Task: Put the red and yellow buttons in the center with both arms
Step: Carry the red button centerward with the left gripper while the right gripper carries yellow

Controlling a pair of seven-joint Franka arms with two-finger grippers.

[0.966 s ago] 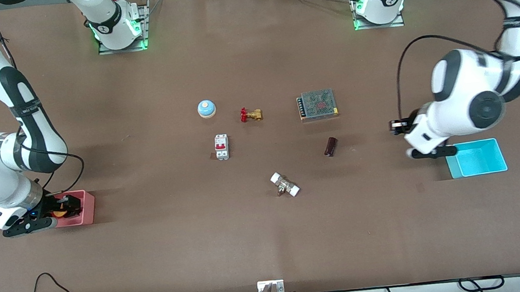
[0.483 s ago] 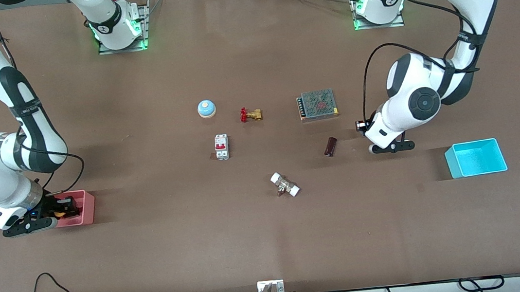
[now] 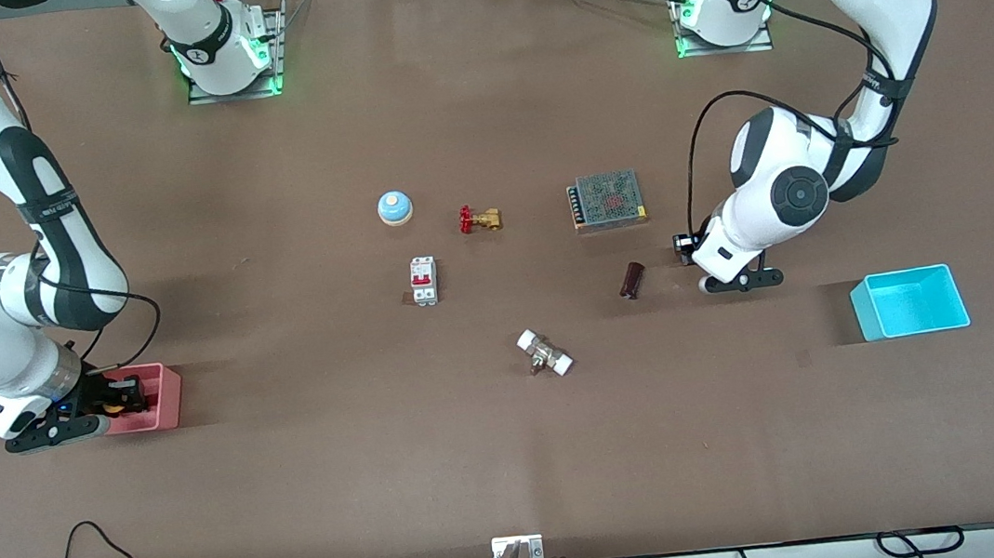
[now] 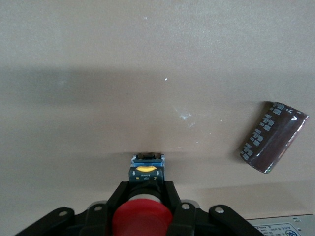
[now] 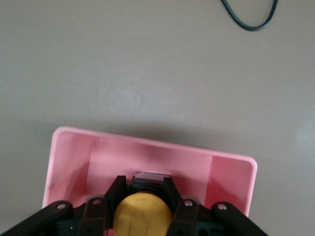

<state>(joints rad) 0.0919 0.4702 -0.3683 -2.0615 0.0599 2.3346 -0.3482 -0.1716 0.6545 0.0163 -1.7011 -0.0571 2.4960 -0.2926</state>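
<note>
the right pincer (image 5: 142, 209) sits in the pink bin (image 3: 157, 399) at the right arm's end of the surface (image 3: 343, 484), clamped on the yellow button (image 5: 142, 214) inside it. the left pincer (image 4: 142, 194) grips the red button (image 4: 141, 219) just over bare surface, beside a brown capacitor (image 3: 632, 279), with the teal bin (image 3: 910, 303) empty-looking nearby.
</note>
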